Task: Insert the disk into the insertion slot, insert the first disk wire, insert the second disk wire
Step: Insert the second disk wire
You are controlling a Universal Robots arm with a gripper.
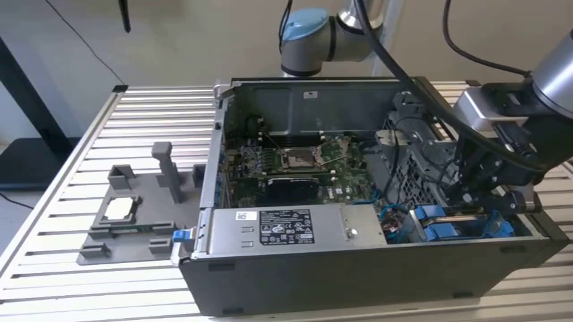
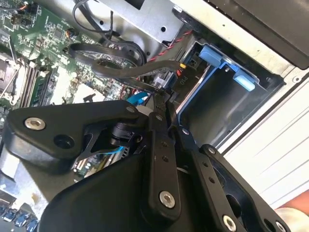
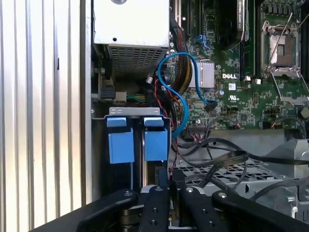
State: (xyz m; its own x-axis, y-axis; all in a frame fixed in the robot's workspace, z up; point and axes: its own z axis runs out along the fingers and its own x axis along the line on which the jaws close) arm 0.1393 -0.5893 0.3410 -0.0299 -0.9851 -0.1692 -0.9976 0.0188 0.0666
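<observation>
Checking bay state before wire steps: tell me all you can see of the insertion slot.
The slot is a rectangular bay of grey metal at the case corner on the exterior view's right, next to the power supply. Bright blue plastic clips sit side by side at its mouth, with narrow blue rails running deeper. In the second wrist view its cavity looks dark and blue-framed. Black cables cross nearby. The pincer hangs right above it; contact can't be judged.
</observation>
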